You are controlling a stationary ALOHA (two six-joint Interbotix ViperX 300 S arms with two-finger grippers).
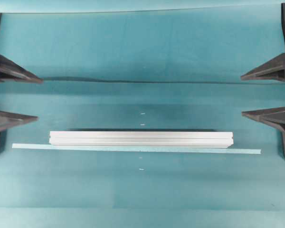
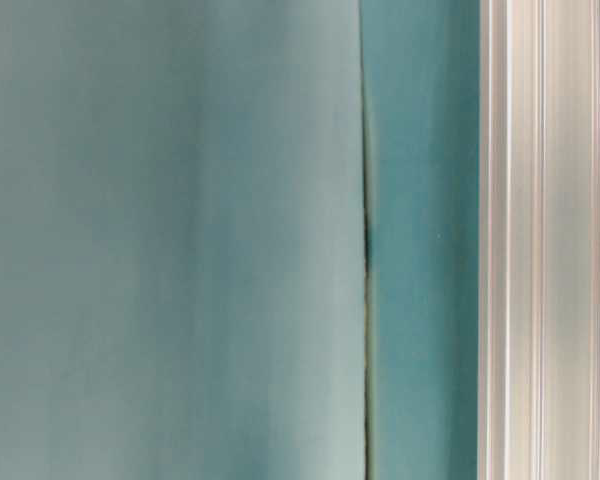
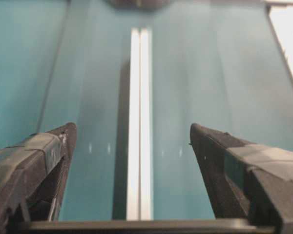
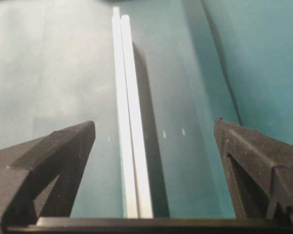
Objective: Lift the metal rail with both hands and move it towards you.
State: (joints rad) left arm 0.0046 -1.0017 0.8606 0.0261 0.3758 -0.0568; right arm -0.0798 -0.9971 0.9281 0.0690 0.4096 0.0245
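Note:
The metal rail [image 1: 141, 138] is a long silver grooved bar lying flat across the middle of the teal table. It also fills the right of the table-level view [image 2: 545, 240]. My left gripper [image 1: 38, 99] is open and empty at the left edge, well short of the rail's left end. My right gripper [image 1: 242, 95] is open and empty at the right edge, just beyond the rail's right end and farther back. In the left wrist view the rail [image 3: 139, 122] runs lengthwise between the spread fingers of the left gripper [image 3: 132, 127]. The right wrist view shows the same rail [image 4: 129, 122] and right gripper [image 4: 154, 123].
A thin pale teal tape strip [image 1: 133, 149] lies along the rail's near side and sticks out past both ends. A seam in the table cover [image 1: 142, 81] runs across behind the rail. Small white marks [image 1: 142, 114] dot the table's centre line.

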